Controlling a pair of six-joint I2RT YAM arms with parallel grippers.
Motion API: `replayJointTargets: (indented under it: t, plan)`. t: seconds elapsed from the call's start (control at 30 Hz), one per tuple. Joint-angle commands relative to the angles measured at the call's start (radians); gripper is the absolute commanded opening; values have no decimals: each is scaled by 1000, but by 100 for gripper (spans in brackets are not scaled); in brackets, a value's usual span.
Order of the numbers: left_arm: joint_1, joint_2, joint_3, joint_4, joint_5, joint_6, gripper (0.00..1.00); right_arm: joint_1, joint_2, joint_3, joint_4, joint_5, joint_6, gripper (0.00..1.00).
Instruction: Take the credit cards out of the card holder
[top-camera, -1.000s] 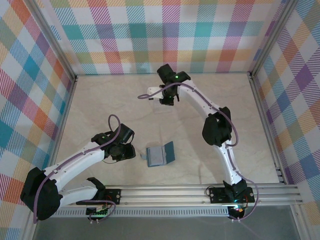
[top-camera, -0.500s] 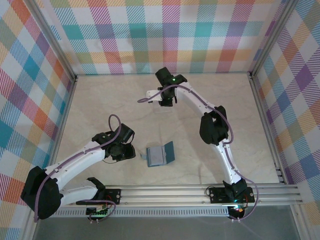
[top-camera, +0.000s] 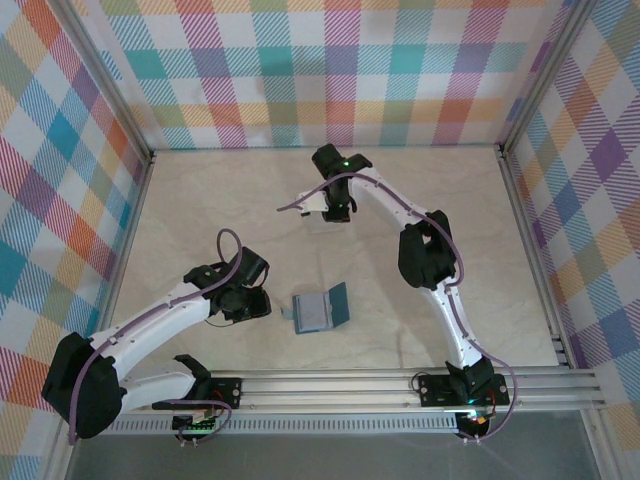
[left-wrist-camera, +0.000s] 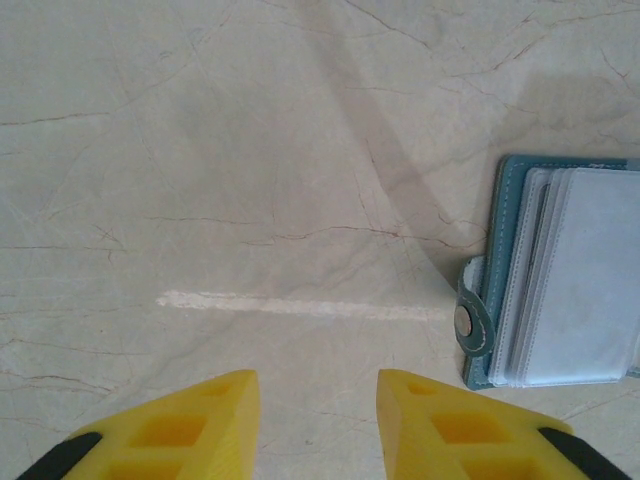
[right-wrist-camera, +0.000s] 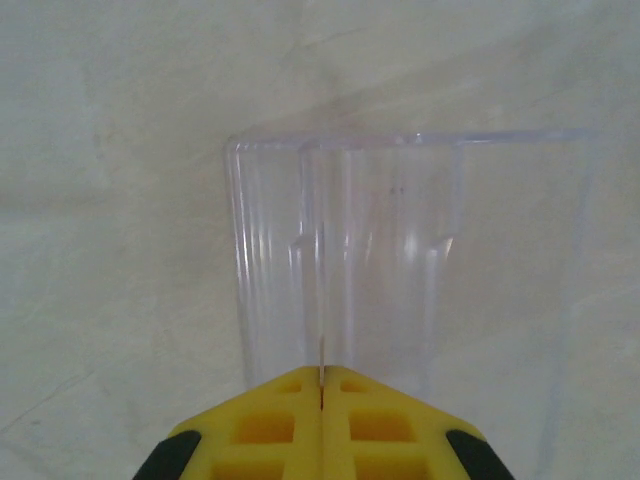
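The left gripper (left-wrist-camera: 312, 390) hangs with fingers apart and empty, the card holder (left-wrist-camera: 570, 290) lying open just right of them (snap tab (left-wrist-camera: 470, 322) facing them, long axis left-right), and far back the right gripper (right-wrist-camera: 322, 372) has its fingers pressed together over a clear plastic piece (right-wrist-camera: 400, 250).

Marbled table (top-camera: 215, 215) bearing open card holder (top-camera: 321, 311)
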Motion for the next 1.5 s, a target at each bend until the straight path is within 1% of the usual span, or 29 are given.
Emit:
replayJointTargets:
  t: [0.0, 0.17, 0.23, 0.4, 0.6, 0.63, 0.67, 0.7, 0.8, 1.03, 1.13, 1.27, 1.33, 1.47]
  plan:
    - [11, -22, -16, -23, -4, -22, 37, 0, -75, -56, -84, -8, 12, 0]
    - [11, -29, -17, -21, 4, -24, 37, 0, -148, -148, -119, -15, 21, 0]
    - [10, -29, -17, -21, 8, -23, 37, 0, -168, -172, -161, -33, 20, 0]
    - [11, -35, -17, -23, 14, -23, 37, 5, -160, -164, -248, -85, 34, 0]
    - [10, -39, -11, -34, 13, -21, 37, 11, -116, -122, -287, -96, 51, 0]
    - [11, -39, -11, -35, 11, -21, 37, 11, -109, -115, -287, -93, 52, 2]
    - [11, -40, -11, -35, 11, -20, 37, 12, -106, -109, -276, -85, 60, 10]
    - [11, -40, -11, -35, 12, -21, 37, 11, -106, -104, -256, -75, 70, 15]
    - [11, -40, -9, -28, 15, -21, 37, 11, -142, -120, -178, -56, 94, 24]
    - [11, -17, -4, -10, 25, -21, 37, 11, -292, -323, 86, 32, 106, 28]
    - [11, -14, -3, -4, 28, -20, 37, 13, -326, -378, 106, 18, 124, 29]
    - [10, -5, 1, 12, 44, -19, 37, 20, -384, -474, 166, 0, 172, 34]
    - [11, 3, 7, 16, 48, -19, 37, 25, -425, -533, 196, -25, 196, 38]
    - [11, 13, 16, 23, 52, -17, 37, 34, -489, -638, 255, -65, 229, 50]
